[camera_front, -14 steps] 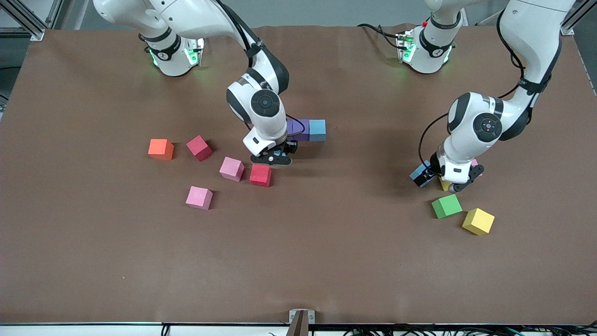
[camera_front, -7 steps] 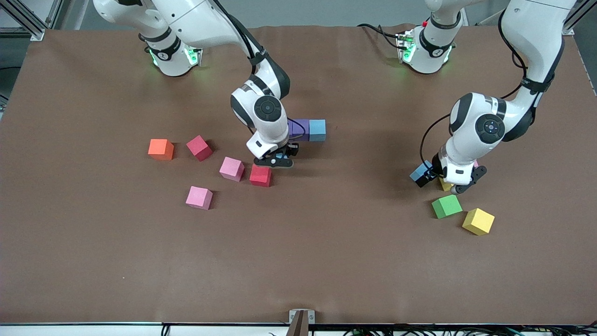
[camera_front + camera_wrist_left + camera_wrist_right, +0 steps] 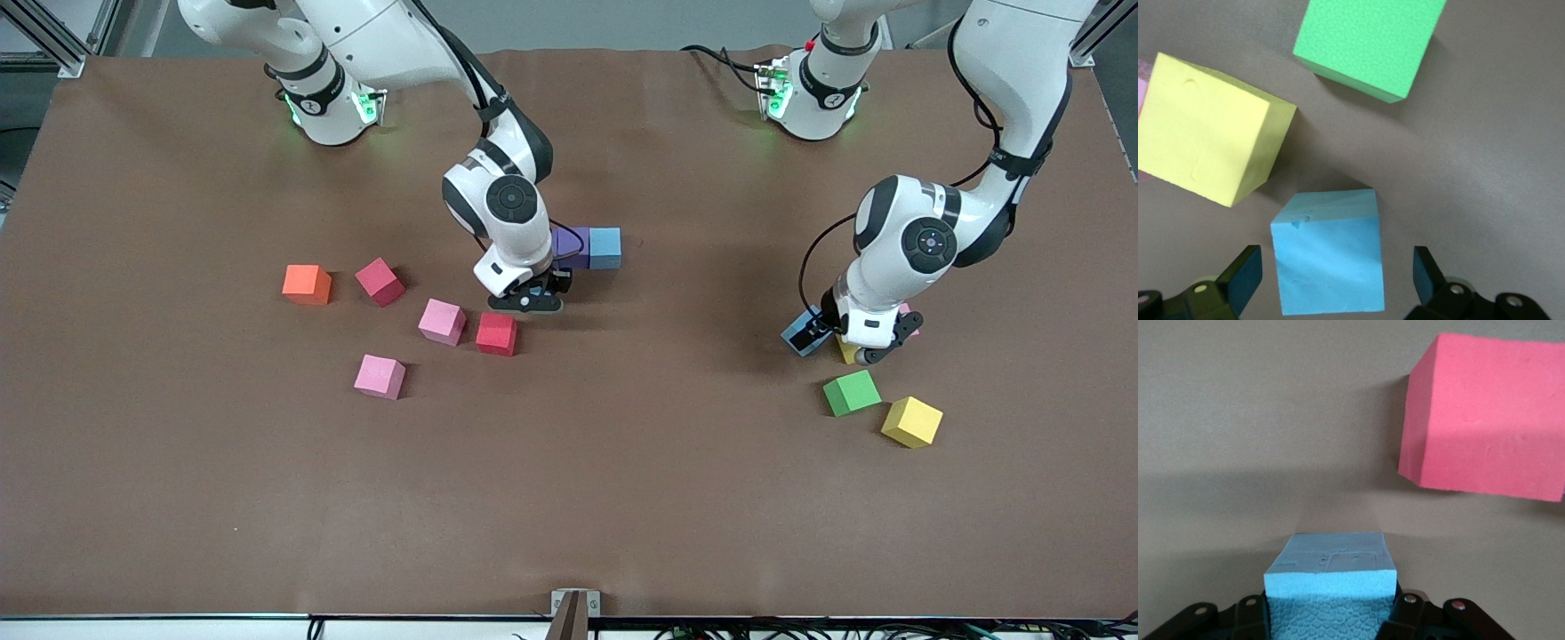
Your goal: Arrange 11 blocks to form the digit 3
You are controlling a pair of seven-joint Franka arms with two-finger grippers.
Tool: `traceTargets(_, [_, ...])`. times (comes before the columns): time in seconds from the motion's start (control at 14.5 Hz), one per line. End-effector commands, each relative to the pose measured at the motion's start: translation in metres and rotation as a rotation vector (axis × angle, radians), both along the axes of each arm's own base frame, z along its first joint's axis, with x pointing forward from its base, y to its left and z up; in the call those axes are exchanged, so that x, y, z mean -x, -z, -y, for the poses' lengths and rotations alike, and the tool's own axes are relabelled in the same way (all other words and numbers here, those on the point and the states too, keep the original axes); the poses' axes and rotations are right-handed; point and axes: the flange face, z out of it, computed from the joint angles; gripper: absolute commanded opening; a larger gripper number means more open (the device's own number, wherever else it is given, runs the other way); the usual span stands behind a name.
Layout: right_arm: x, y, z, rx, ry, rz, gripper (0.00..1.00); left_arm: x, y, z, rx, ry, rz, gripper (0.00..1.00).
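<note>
My right gripper (image 3: 526, 300) is shut on a light blue block (image 3: 1330, 570) and hangs low over the table between the red block (image 3: 496, 333) and a purple block (image 3: 570, 247). That purple block touches another light blue block (image 3: 605, 247). Two pink blocks (image 3: 442, 321) (image 3: 380, 376) lie toward the right arm's end. My left gripper (image 3: 876, 349) is open, its fingers standing either side of a third light blue block (image 3: 1328, 257) without touching it. A yellow block (image 3: 1205, 147) and the green block (image 3: 1368, 43) lie close by. A second yellow block (image 3: 911, 421) sits beside the green one.
An orange cube (image 3: 307, 284) and a crimson cube (image 3: 380, 281) lie toward the right arm's end. The brown mat's part nearest the front camera (image 3: 622, 516) is bare.
My right gripper has edged with its light blue block toward the purple block. The left gripper has barely shifted and stays open.
</note>
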Motion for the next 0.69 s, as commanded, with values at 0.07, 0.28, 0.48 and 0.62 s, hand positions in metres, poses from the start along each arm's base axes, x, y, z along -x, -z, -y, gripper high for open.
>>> traceTargets(0.07, [0.015,0.003,0.003,0.001,-0.001,-0.011,0.01,0.002,0.005,-0.006,-0.007,0.012,-0.014,1.0])
traceTargets(0.28, [0.021,0.008,0.007,0.013,-0.003,-0.022,0.01,0.004,0.012,-0.002,0.0,0.018,-0.025,1.0])
traceTargets(0.48, [0.025,0.004,0.006,0.012,-0.01,-0.02,0.01,0.005,0.022,0.0,-0.012,0.044,-0.032,0.99])
traceTargets(0.62, [0.028,0.007,0.008,0.019,-0.011,-0.027,0.01,0.004,0.027,-0.001,-0.008,0.044,-0.04,0.7])
